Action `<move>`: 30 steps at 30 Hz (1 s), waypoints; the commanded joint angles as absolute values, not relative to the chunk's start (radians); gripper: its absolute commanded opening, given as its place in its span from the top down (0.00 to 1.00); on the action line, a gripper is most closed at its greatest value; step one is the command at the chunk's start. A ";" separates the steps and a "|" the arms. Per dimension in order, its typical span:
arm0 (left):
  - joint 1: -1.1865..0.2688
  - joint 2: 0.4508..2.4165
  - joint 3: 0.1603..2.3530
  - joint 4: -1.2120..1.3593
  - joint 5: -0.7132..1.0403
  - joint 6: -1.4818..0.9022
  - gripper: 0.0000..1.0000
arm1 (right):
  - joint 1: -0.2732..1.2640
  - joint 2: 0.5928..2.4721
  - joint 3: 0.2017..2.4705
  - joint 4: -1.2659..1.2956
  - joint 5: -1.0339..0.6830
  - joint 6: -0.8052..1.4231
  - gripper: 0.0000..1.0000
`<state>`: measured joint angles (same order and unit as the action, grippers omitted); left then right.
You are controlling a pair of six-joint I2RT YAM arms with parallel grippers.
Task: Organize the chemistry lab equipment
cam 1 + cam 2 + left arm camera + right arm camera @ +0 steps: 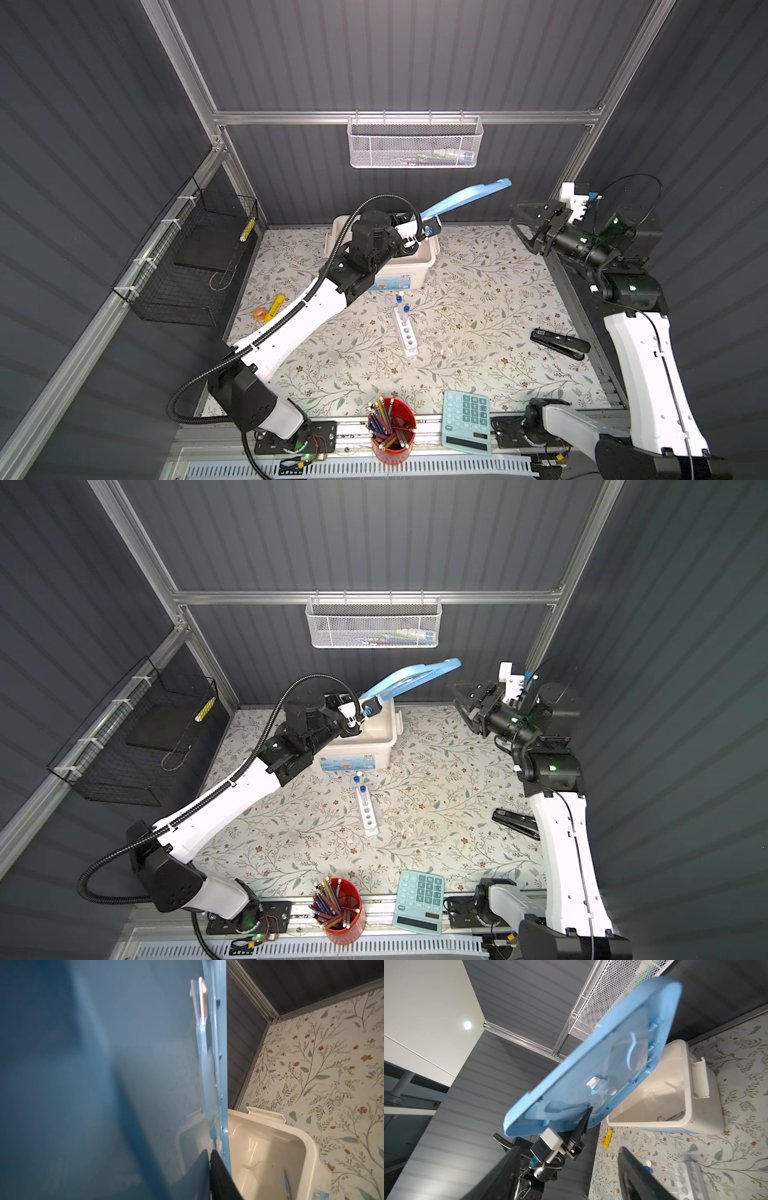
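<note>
My left gripper [417, 226] [210, 1154] is shut on the edge of a blue lid [465, 197] [591, 1064], holding it raised and tilted over the open white box [432, 249] [687, 1084]. A thin silver tool [673, 1115] and a small clear piece [251, 1165] lie inside the box. In front of the box, two blue-capped test tubes [403, 307] [360, 788] stand in the narrow white rack [408, 337] [369, 817]. My right gripper [517, 220] [569, 1149] hovers open at the back right, apart from the lid, with nothing between its fingers.
At the front edge stand a red cup of pencils [392, 428] and a teal calculator [465, 419]. A black stapler [559, 343] lies at the right. A yellow marker [275, 307] and an orange item [261, 313] lie left. A black wire basket [187, 266] and a white mesh basket [413, 141] hang on the walls.
</note>
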<state>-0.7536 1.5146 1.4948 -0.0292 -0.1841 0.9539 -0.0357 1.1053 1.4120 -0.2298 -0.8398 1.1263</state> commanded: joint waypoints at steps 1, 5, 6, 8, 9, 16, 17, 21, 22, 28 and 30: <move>-0.769 1.502 1.494 0.064 -0.253 1.114 0.98 | -0.026 1.075 1.352 -0.077 -0.870 1.268 0.27; -0.779 1.490 1.484 0.064 -0.252 1.147 0.98 | -0.011 1.063 1.332 -0.105 -0.845 1.265 0.27; -0.781 1.485 1.481 0.068 -0.256 1.155 0.98 | -0.008 1.062 1.316 -0.106 -0.844 1.272 0.27; -0.784 1.474 1.469 0.070 -0.254 1.162 0.98 | -0.003 1.058 1.276 -0.082 -0.835 1.290 0.27; -0.787 1.467 1.462 0.074 -0.252 1.166 0.98 | -0.002 1.058 1.258 -0.061 -0.833 1.309 0.27; -0.808 1.428 1.404 0.094 -0.205 1.209 0.98 | 0.018 1.078 1.267 -0.041 -0.820 1.311 0.27; -0.809 1.422 1.381 0.091 -0.192 1.217 0.98 | 0.020 1.080 1.269 -0.048 -0.815 1.306 0.27; -0.811 1.401 1.354 0.094 -0.140 1.243 0.97 | 0.027 1.085 1.265 -0.060 -0.811 1.298 0.27; -0.813 1.398 1.352 0.094 -0.135 1.247 0.97 | 0.030 1.086 1.262 -0.059 -0.811 1.298 0.28; -0.815 1.388 1.323 0.121 -0.113 1.276 0.98 | 0.052 1.099 1.228 -0.054 -0.804 1.300 0.28; -0.815 1.381 1.312 0.129 -0.102 1.288 0.98 | 0.059 1.104 1.215 -0.043 -0.807 1.308 0.30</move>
<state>-0.8062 1.4200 1.3247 0.0643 -0.1493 1.2472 0.0490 1.0924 1.2331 -0.0811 -0.8146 1.3025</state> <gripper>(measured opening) 0.288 0.708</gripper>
